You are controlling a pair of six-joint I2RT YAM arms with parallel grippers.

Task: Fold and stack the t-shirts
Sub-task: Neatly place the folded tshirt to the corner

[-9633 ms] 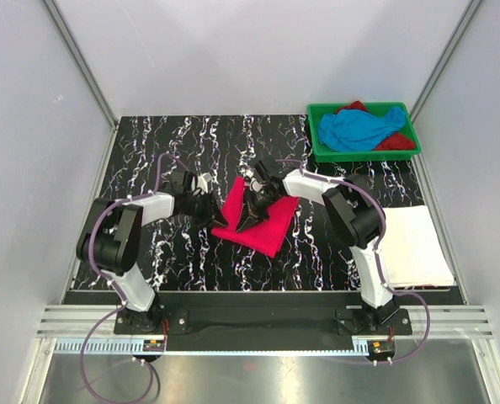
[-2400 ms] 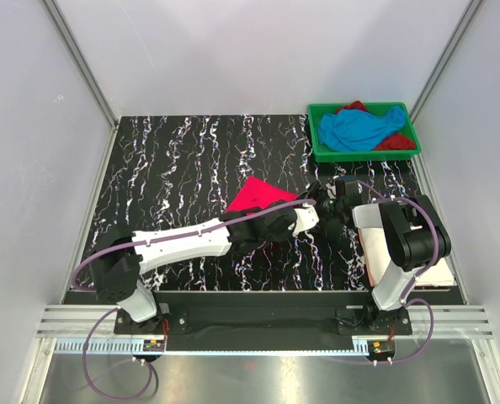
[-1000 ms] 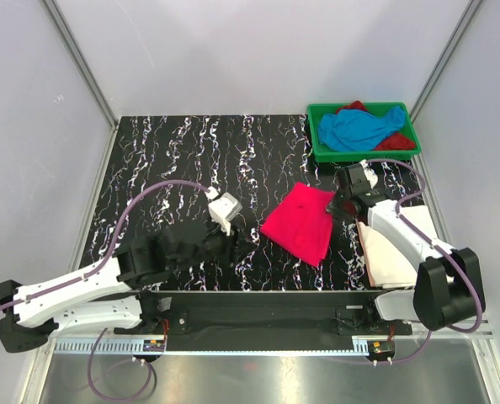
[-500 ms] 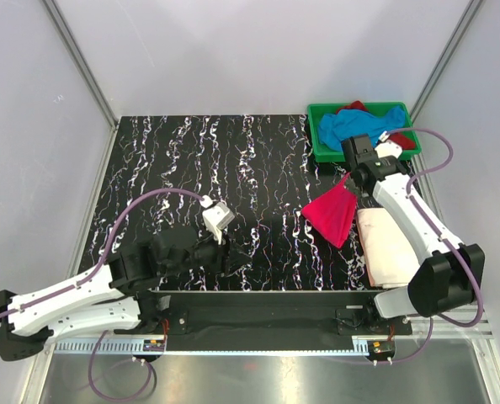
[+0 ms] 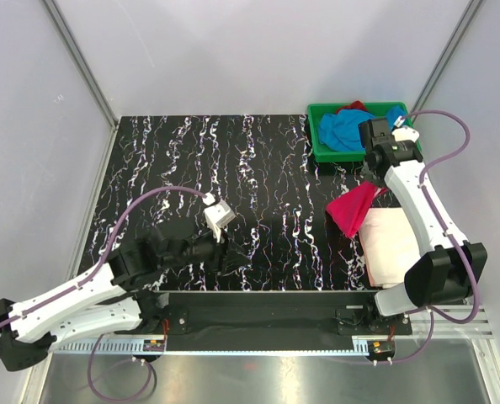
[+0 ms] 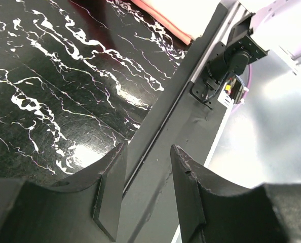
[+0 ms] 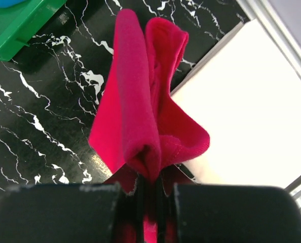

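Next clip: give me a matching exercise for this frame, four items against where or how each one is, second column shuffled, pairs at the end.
Column 1
1. hot pink t-shirt
2. white t-shirt
3. sky blue t-shirt
4. left gripper

Column 2
A. crumpled in the green tray
B. open, holding nothing
C. hanging pinched in the right gripper
D. folded flat on the table, at its right side

Pairs: 1-C; 2-D; 3-A; 4-B
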